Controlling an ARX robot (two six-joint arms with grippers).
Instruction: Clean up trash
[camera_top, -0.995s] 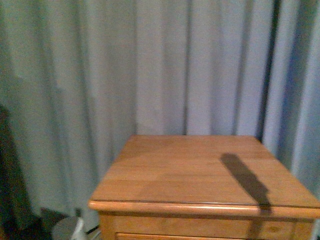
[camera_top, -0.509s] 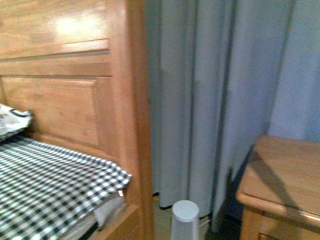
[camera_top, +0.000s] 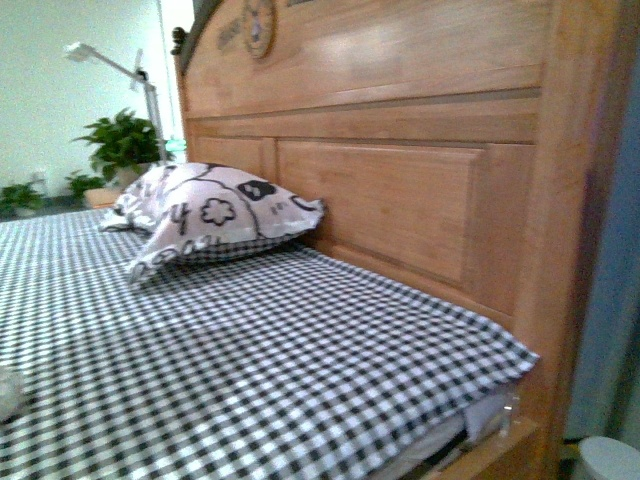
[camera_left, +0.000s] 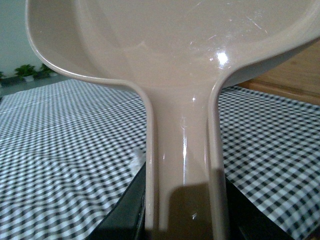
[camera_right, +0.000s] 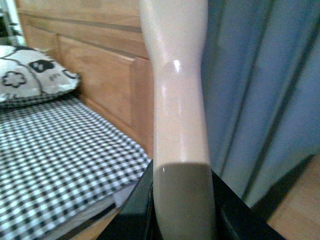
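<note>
My left gripper (camera_left: 185, 220) is shut on the handle of the beige dustpan (camera_left: 170, 45), whose scoop fills the upper part of the left wrist view, held above the black-and-white checked bed (camera_left: 60, 150). My right gripper (camera_right: 182, 210) is shut on the pale brush handle (camera_right: 177, 85), which rises upright; the bristles are out of view. A small whitish lump (camera_top: 6, 392), cut off at the left edge of the front view, lies on the bed and looks like the trash wad. A small white patch (camera_left: 136, 159) shows beside the dustpan handle. Neither gripper shows in the front view.
A white pillow with black cartoon print (camera_top: 215, 210) lies against the wooden headboard (camera_top: 400, 190). Potted plants (camera_top: 125, 145) and a lamp (camera_top: 110, 62) stand beyond the bed. A white bin (camera_top: 605, 460) and a blue-grey curtain (camera_right: 260, 90) are to the right of the bed.
The front view has swung left, from the bedside table and curtain, past the headboard's edge, onto the bed and pillow.
</note>
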